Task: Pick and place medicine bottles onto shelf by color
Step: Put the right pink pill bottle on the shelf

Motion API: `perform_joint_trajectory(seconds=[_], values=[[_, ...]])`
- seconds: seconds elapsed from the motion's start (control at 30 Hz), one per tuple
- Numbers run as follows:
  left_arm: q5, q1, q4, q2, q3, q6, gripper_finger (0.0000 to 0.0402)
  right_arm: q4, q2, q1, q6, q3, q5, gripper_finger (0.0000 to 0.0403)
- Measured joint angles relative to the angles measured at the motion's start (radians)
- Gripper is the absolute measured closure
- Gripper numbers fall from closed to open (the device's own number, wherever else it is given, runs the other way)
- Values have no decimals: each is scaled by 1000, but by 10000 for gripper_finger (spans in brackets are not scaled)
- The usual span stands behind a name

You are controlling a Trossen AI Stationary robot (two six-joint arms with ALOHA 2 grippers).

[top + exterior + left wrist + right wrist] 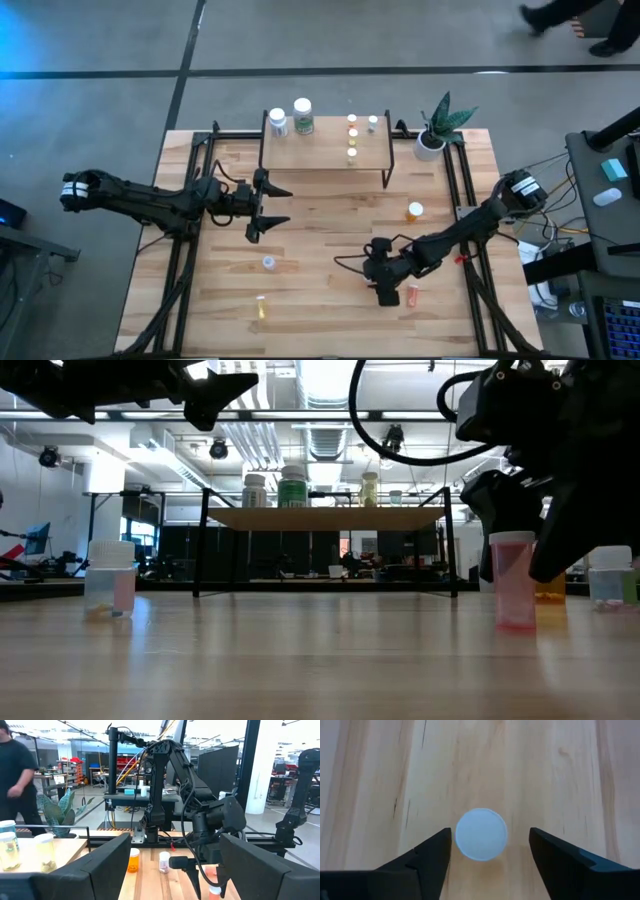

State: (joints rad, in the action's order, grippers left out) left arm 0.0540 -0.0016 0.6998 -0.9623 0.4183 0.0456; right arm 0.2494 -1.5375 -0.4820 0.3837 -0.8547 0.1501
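Two tools released over the pale wood table (320,250): right tool (490,842) straddling an upright red bottle (481,834), left tool (285,206) mid-table.

person (585,20) cut off by high view's edge, shelf bottle (372,122) colours indistinct

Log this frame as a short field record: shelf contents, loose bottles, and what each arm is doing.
shelf: holds two larger bottles (one white, one green) and three small bottles
loose on table: orange bottle, clear bottle, yellow bottle, red bottle
right tool: open, fingers either side of the red bottle's white cap, not touching
left tool: open, raised, left of centre, empty
other: plant pot beside shelf
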Motion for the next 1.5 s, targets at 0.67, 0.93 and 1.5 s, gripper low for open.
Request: perform_joint_trajectory(seconds=[0.67,0.93,1.5], values=[[1,0,0,0,0,0,114,-2,5,0,1,-1,0,260],[1,0,0,0,0,0,114,-4,32,0,10,-1,0,277],[0,0,5,0,0,7,114,-1,196,78,-107,-26,7,282]])
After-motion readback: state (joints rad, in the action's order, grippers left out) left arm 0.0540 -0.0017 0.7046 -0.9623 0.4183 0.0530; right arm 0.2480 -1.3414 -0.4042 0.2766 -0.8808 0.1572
